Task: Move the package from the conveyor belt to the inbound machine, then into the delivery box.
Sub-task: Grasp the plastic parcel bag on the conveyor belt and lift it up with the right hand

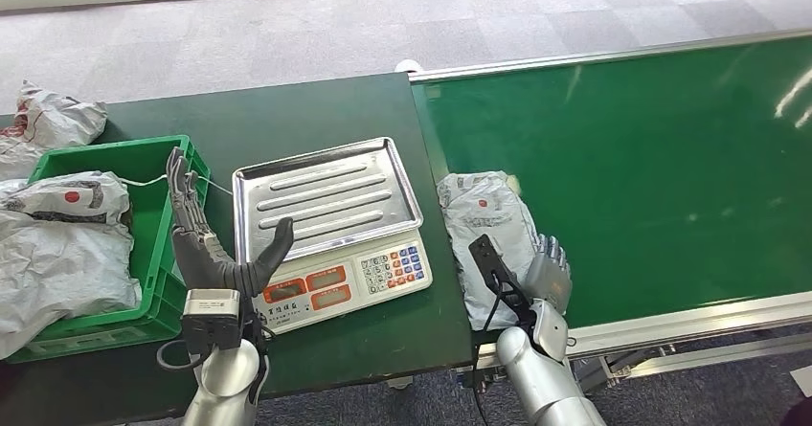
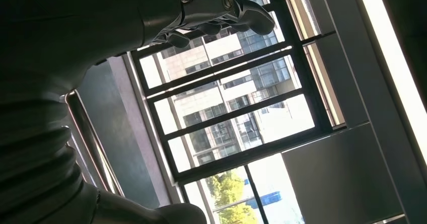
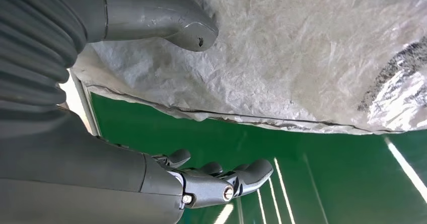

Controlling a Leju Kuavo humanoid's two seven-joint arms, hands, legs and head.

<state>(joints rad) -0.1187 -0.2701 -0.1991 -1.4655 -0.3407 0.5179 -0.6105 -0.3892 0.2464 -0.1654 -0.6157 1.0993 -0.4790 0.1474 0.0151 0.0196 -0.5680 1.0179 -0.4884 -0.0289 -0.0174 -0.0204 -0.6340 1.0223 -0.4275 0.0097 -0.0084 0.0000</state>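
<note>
Nearest you in the head view, your right hand [image 1: 548,271] sits at the near edge of the conveyor belt [image 1: 651,158], beside the grey package [image 1: 490,217], which lies on the belt's left end next to the scale. The right wrist view adds what the head view hides: the thumb [image 3: 166,20] lies over the crinkled wrap while the fingers [image 3: 221,178] stay spread above bare green belt, so nothing is gripped. Your left hand [image 1: 215,244] stands upright and spread, holding nothing, between the green delivery box [image 1: 144,163] and the inbound machine [image 1: 330,225], a scale with a steel tray. Its wrist view looks up at windows [image 2: 236,108] and buildings. The package's print and the scale's label are too small to read. The box holds more grey bags [image 1: 67,239], one with a red dot.
</note>
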